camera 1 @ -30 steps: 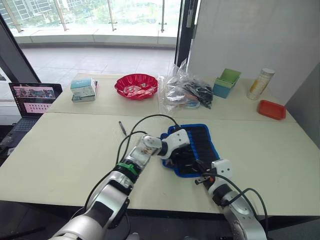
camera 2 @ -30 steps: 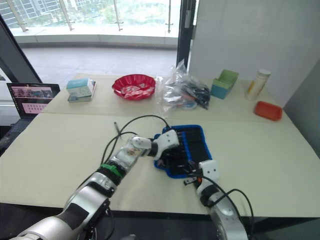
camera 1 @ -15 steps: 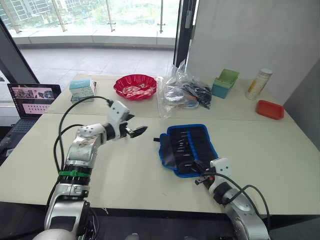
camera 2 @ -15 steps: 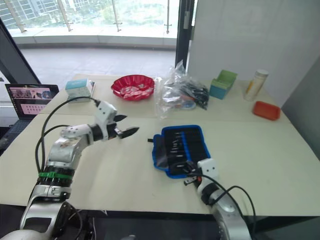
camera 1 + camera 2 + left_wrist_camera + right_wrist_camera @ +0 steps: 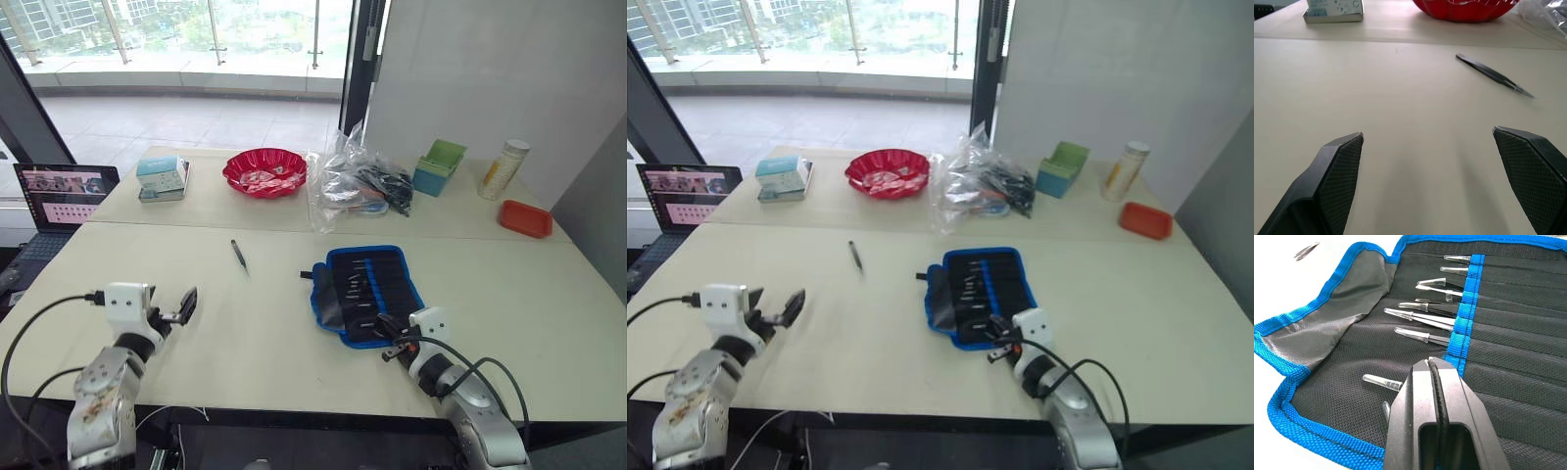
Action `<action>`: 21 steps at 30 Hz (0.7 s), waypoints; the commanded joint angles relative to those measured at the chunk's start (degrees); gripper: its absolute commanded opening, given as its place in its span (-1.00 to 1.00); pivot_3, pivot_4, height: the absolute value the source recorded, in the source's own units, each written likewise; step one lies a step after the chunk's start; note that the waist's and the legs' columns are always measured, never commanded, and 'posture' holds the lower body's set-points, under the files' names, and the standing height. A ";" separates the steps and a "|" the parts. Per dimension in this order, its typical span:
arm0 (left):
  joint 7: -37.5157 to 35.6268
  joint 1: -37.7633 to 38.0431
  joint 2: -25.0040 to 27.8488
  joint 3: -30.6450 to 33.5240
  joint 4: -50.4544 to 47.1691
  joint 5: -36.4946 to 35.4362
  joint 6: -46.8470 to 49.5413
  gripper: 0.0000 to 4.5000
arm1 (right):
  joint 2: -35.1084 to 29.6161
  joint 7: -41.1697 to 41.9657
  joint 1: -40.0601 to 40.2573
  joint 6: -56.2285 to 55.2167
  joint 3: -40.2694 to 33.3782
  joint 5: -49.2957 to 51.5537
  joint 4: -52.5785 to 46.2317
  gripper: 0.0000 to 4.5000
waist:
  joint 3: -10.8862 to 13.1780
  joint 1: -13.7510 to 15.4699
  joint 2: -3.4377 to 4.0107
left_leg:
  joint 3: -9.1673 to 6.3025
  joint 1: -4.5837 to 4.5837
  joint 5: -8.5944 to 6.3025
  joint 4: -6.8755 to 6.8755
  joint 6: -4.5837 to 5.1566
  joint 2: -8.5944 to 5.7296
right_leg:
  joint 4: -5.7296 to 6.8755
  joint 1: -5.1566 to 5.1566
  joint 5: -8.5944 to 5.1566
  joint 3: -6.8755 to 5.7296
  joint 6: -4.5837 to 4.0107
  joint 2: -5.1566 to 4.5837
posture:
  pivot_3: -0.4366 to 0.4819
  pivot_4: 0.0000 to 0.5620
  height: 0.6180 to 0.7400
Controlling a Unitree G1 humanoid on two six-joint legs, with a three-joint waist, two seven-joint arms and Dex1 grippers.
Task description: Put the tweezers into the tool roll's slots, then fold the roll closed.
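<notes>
1. Lying alone on the bare table [image 5: 509, 284], one tweezer [image 5: 239, 254] sits at about 9 o'clock from the roll [image 5: 370, 292], well apart from it; my guess is it is the last piece waiting to be slotted.
2. Spread flat and open, the roll shows its slots [image 5: 1508, 328] face up, presumably so tools can slide in; one flap [image 5: 1347, 308] at its left side is folded up a little and rumpled.
3. Several tweezers already sit in the slots, their tips capped in clear plastic [image 5: 1413, 333] and pointing toward the flap.
4. The roll is black woven fabric with a fine grain, edged and crossed by bright blue webbing [image 5: 1464, 313]; the loose tweezer is slim, dark, smooth metal tapering to a point.
5. The right gripper [image 5: 1432, 363] hangs over the roll's near edge, at 6 o'clock of it, jaws pressed together with nothing between them, perhaps ready to pin the fabric.
6. The left gripper [image 5: 1427, 137] is near the table's front left, at about 7 o'clock from the loose tweezer, jaws spread wide and empty; its textured black fingers [image 5: 1337, 166] face that tweezer, which suggests a reach for it next.
7. Beyond, at 12 o'clock, stand a red bowl [image 5: 266, 169] and a clear bag [image 5: 358, 181].
</notes>
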 commanded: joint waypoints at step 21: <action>9.40 -4.29 0.40 -9.05 -6.55 0.26 0.87 0.99 | 0.40 0.54 1.85 3.06 1.28 -0.95 4.99 -1.00 | -0.06 -0.08 -0.07 | 0.09 0.44 -0.02 -0.39 -0.02 0.12 | -0.83 0.69 0.00 0.00 -0.01 0.08 | -0.05 -0.47 1.00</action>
